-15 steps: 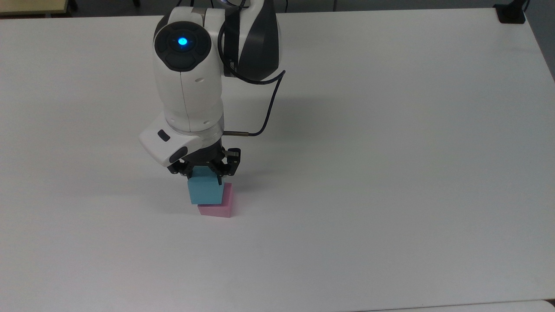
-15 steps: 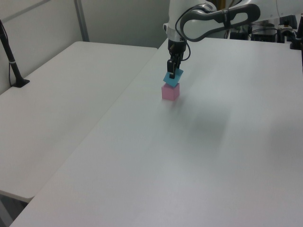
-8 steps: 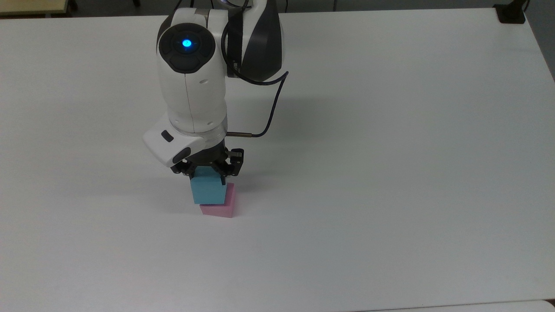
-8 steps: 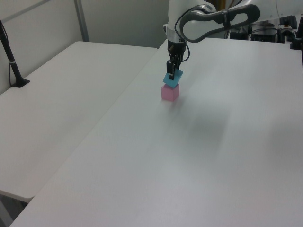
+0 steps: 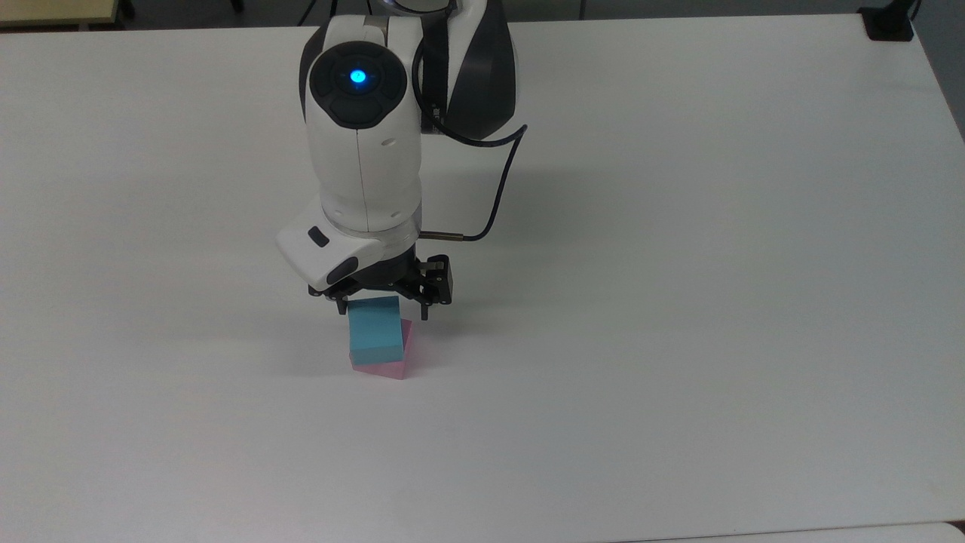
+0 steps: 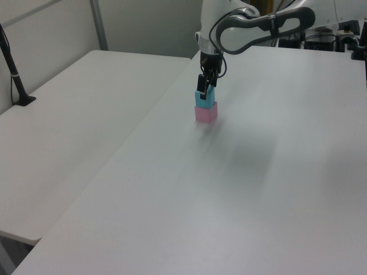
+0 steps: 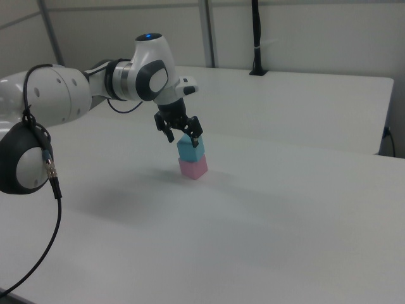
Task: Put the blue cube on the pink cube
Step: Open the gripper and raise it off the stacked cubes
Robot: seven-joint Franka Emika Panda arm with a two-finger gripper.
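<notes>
The blue cube (image 5: 375, 335) rests on top of the pink cube (image 5: 388, 369) on the white table, forming a small stack; the blue cube (image 7: 190, 150) sits upright on the pink cube (image 7: 193, 168) in the right view too. My gripper (image 5: 383, 305) hovers just over the stack, open, its black fingers spread wider than the blue cube and level with its top edge. In the left view the gripper (image 6: 203, 86) hangs right above the blue cube (image 6: 205, 98) and pink cube (image 6: 206, 112).
The white table (image 5: 678, 302) stretches wide around the stack. A black post (image 7: 256, 38) stands at the far edge in the right view, and a black clamp (image 5: 888, 23) sits at the top view's upper right corner. A second table (image 6: 69, 114) adjoins in the left view's left.
The fingers have spread apart and let go of the blue cube, which was tilted and now sits level on the pink cube. The arm has shifted toward the top view's right.
</notes>
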